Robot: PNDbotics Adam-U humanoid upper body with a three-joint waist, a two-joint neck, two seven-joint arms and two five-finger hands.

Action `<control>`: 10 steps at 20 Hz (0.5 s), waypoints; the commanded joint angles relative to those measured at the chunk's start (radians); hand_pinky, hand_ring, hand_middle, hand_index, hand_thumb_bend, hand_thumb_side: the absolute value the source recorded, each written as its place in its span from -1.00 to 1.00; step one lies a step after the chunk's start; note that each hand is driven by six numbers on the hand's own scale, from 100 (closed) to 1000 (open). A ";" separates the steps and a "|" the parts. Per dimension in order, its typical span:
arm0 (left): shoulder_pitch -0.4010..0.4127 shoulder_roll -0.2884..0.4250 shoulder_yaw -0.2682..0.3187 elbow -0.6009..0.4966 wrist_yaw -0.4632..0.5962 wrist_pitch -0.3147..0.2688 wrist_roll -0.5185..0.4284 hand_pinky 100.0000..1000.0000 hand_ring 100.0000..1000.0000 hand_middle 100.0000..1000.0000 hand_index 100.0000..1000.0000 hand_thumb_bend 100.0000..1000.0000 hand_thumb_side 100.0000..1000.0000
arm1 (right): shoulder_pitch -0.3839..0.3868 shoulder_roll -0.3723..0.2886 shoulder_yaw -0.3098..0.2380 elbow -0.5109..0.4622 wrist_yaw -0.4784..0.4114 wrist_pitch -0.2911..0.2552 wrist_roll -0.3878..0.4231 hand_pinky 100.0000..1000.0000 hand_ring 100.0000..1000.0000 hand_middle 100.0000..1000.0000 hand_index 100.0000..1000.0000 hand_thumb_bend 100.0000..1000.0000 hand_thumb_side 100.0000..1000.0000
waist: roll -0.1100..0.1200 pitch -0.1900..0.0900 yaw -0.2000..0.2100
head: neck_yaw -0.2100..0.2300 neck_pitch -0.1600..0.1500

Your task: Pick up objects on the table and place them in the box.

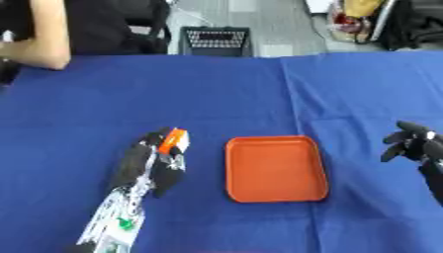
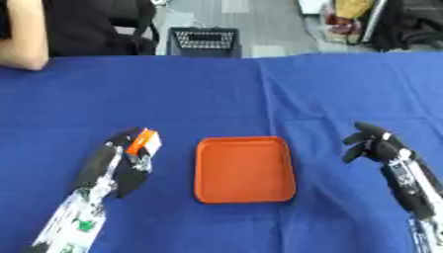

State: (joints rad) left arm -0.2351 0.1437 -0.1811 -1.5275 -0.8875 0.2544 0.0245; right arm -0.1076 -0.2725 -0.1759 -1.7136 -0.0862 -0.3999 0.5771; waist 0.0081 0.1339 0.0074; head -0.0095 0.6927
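Blue-clothed bench (image 1: 216,94): left hand (image 1: 147,165) has fingers curled round an orange-and-white block (image 1: 173,141), at table level, just left of the empty orange tray (image 1: 275,169); next a lift, a short move right and release; right hand (image 2: 372,143) idle, fingers relaxed.

Both hands, the left hand (image 1: 149,165) and the right hand (image 2: 370,143), are showing black fingers. The forearms are showing silvery-white casing, and green marks are showing on the left one.
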 commanded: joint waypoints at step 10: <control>-0.017 -0.001 0.000 -0.007 0.012 0.008 0.035 1.00 1.00 0.43 1.00 -1.00 -0.24 | -0.007 -0.014 -0.004 -0.012 0.000 -0.001 0.003 0.02 0.01 0.25 0.78 -1.00 0.86 | 0.000 -0.012 -0.002 | -0.003 -0.014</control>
State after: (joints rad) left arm -0.2352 0.1435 -0.1811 -1.5210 -0.8779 0.2612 0.0532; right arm -0.1076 -0.2725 -0.1759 -1.7136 -0.0862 -0.3999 0.5771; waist 0.0081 0.1338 0.0072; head -0.0095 0.6927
